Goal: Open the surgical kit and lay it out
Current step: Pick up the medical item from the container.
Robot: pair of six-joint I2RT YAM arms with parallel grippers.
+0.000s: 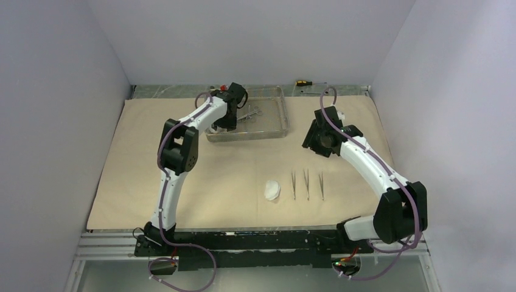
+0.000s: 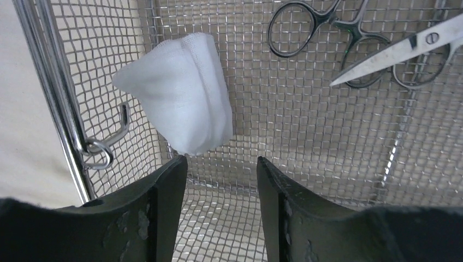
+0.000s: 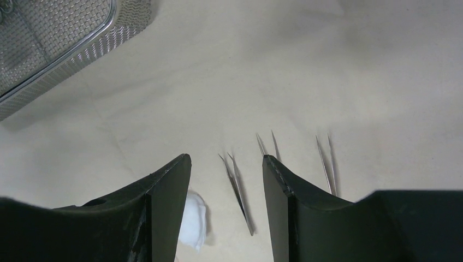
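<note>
Hovering with jaws apart inside the wire-mesh tray (image 2: 52, 93), the left gripper (image 2: 221, 164) faces a folded gauze pad (image 2: 180, 90) near ring-handled clamps (image 2: 356, 33); outside the tray, the right gripper (image 3: 226, 164) hangs parted above three tweezers (image 1: 306, 184) on the wrap cloth (image 1: 213, 182).

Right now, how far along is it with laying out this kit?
Done: cloth spread flat, three tweezers in a row, gauze beside them. In hand: the open left gripper hovers over another pad in the tray, not gripping it. Left: that pad and the clamps, both in the tray. The right gripper is open and empty.
</note>
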